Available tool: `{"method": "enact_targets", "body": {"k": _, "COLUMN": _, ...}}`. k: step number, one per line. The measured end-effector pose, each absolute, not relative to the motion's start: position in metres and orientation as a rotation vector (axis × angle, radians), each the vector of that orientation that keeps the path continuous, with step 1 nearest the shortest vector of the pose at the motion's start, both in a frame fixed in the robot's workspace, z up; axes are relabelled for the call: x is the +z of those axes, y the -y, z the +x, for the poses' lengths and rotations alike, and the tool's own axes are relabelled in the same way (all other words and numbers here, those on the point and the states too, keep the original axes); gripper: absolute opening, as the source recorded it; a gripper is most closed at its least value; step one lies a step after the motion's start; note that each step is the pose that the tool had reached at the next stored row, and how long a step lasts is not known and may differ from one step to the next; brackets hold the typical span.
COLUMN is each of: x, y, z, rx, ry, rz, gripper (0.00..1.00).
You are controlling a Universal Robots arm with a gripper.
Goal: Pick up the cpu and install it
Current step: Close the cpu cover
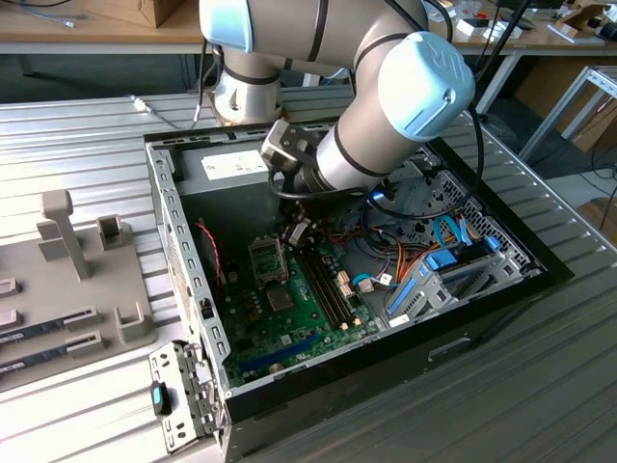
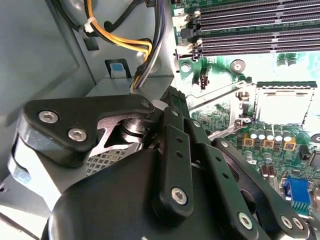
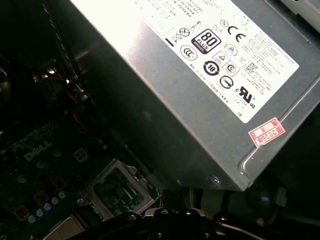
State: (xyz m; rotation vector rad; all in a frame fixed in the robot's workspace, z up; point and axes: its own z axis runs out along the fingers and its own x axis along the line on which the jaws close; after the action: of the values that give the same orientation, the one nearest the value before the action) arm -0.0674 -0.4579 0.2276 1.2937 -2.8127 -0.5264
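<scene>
Gripper (image 1: 297,231) — black linkage fingers (image 2: 200,145) on the arm's wrist, lowered inside the open computer case (image 1: 174,222), just above the socket frame (image 1: 267,257) on the green motherboard (image 1: 289,309). The fingers are closed on nothing.

CPU — not identifiable. The socket frame (image 2: 280,102) stands with its lid raised in the second wrist view, pale square area inside; whether a chip sits there cannot be told.

Power supply (image 3: 210,80) — grey metal box with a printed label, close beside the socket (image 3: 117,192) in the first wrist view.

Memory slots (image 2: 250,30), cable bundles (image 1: 405,260), blue drive bay (image 1: 453,265) — within the case.

Surface — ribbed metal table (image 1: 96,125); grey fixture tray (image 1: 77,280) on the exterior view's left. Wooden benches (image 1: 77,29) behind.
</scene>
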Motion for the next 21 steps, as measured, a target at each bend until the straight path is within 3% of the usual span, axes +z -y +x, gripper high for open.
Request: {"method": "enact_targets", "body": {"k": 21, "x": 0.235, "y": 0.470, "z": -0.067, "rx": -0.586, "ry": 2.816, "rz": 1.300, "gripper": 0.11}}
